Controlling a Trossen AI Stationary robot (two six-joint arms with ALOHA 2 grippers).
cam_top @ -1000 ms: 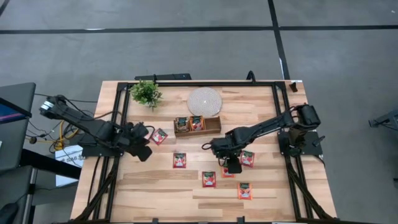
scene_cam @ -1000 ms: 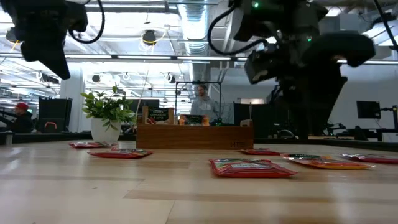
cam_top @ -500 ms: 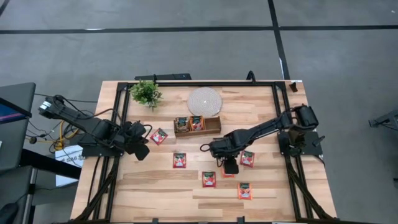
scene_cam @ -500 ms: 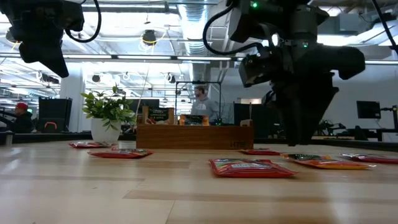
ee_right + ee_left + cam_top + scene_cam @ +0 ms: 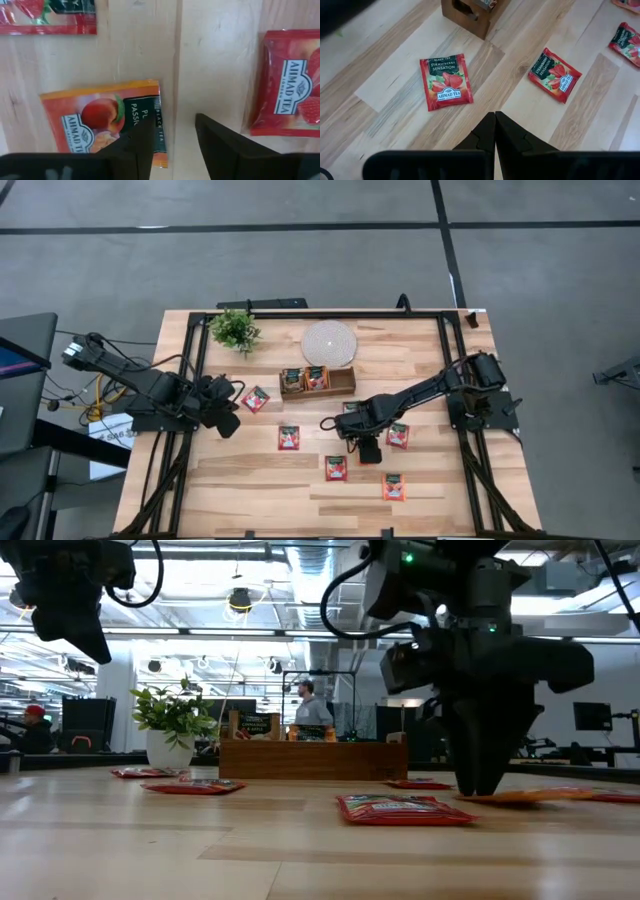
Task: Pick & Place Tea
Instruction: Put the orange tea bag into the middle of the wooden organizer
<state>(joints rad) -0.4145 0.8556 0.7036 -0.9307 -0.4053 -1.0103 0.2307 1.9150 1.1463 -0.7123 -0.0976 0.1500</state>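
Note:
My right gripper (image 5: 368, 452) is down at the table over an orange peach tea sachet (image 5: 100, 127). In the right wrist view its jaws stand open (image 5: 173, 122), one finger (image 5: 142, 145) overlapping the sachet's edge and bare wood between the jaws. From table height the gripper's tip (image 5: 480, 785) touches the wood, and the orange sachet (image 5: 530, 796) lies beside it with an edge slightly raised. More red tea sachets lie flat around it (image 5: 289, 437) (image 5: 336, 468) (image 5: 398, 435). My left gripper (image 5: 495, 125) is shut, held above the table's left side (image 5: 226, 412) near a red sachet (image 5: 445, 82).
A brown wooden tray (image 5: 345, 385) behind the sachets holds two sachets standing in it. A round white disc (image 5: 329, 341) and a potted plant (image 5: 235, 330) stand at the back. Black frame rails (image 5: 460, 420) run along the table's sides. A person stands in the room beyond (image 5: 308, 705).
My right gripper has come down to the table onto the orange sachet, shifting slightly left, its jaws a little narrower. The left arm drew back a little, then held still.

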